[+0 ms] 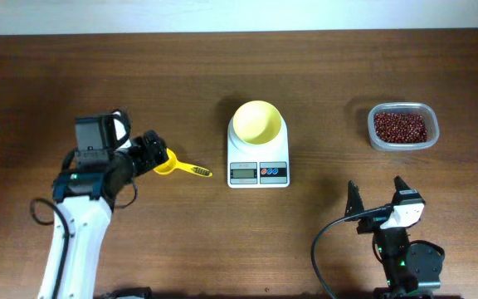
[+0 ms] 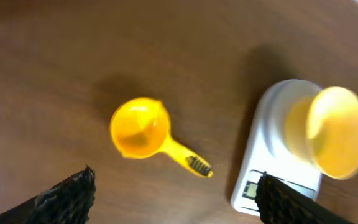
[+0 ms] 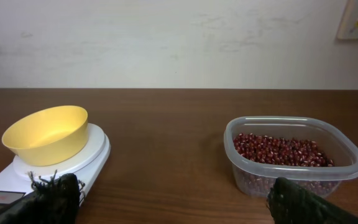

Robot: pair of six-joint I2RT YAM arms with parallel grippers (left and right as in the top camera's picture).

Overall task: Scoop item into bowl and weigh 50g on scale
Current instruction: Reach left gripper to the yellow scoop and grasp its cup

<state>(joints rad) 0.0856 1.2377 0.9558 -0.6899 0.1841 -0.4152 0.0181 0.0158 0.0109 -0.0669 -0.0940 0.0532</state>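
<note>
My left gripper (image 2: 174, 182) hangs with jaws spread above the empty scoop (image 2: 139, 127), aligned to straddle it for pickup, my right gripper (image 1: 376, 184) is parked open facing the tub (image 1: 428, 137) of beans (image 1: 401, 126), and the empty bowl (image 1: 257, 121) sits on the scale (image 1: 258, 172) for direct weighing.

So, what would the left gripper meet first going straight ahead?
Most likely the yellow scoop, lying just ahead of the left gripper; the scale sits off to the side.

Nothing legible on my cameras; the scale (image 1: 258, 172) display and button markings are too small and blurred to read.
</note>
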